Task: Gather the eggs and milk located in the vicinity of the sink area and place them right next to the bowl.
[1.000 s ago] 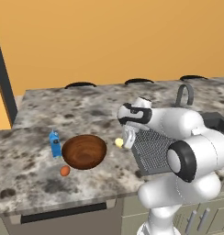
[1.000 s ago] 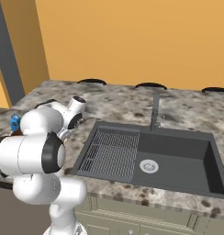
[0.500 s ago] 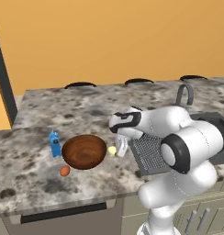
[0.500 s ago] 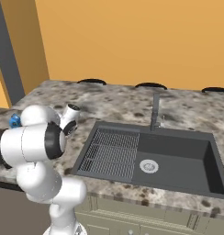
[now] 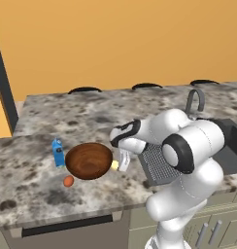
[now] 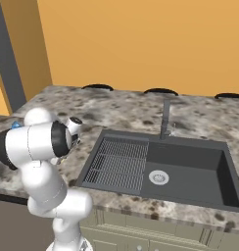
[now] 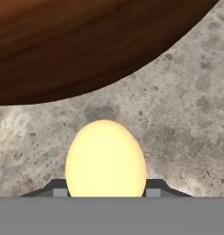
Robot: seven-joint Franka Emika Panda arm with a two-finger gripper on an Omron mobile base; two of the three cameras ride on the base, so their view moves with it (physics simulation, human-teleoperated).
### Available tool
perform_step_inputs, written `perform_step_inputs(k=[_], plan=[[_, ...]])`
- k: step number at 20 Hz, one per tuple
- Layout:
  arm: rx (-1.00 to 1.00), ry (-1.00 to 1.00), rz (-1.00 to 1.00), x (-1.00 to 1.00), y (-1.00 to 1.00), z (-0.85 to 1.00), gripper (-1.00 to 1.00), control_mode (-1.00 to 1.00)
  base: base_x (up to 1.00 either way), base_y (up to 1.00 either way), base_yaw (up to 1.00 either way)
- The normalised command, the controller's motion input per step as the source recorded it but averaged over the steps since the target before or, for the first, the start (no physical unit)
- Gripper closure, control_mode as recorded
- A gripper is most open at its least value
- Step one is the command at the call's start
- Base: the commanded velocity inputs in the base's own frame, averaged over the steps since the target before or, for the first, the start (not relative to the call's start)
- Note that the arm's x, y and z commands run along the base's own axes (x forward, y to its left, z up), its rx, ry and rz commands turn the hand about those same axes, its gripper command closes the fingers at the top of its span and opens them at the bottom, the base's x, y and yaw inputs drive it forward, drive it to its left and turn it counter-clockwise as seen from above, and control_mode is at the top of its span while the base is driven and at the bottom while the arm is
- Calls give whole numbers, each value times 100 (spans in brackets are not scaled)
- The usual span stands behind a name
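gripper [image 5: 118, 164]: we are pinching the pale yellow egg [image 7: 106, 160] between narrow jaws, just beside the wooden bowl [image 5: 89, 160].
placing: we are aiming to lower gently onto the tabletop [image 5: 38, 189], clear of the bowl wall, releasing slowly so it does not roll.
egg axis: long axis is running along the gripper, narrower end forward.

Lighting: even, bright, diffuse, no visible source; rendered throughout. Shadows: none visible on the counter [image 7: 178, 137]; the dark patches are the stone's pattern. Glare: mild sheen on the bowl's glossy wood [image 7: 86, 41] and on the white arm [image 6: 38, 142]; the egg glows nearly washed out at its centre. Sharpness: base views crisp but coarse; hand view soft, stone speckle smeared. Edge distortion: not noticeable.
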Motion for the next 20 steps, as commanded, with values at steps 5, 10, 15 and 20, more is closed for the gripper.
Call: perform_step_inputs(k=[5, 10, 15, 20], plan=[[-2, 1, 0, 13, 33, -6, 100, -100, 0, 0, 0], [0, 2, 0, 2, 1, -12, 100, -100, 0, 0, 0], [0, 0, 0, 0, 0, 0, 100, -100, 0, 0, 0], [0, 0, 0, 0, 0, 0, -100, -100, 0, 0, 0]])
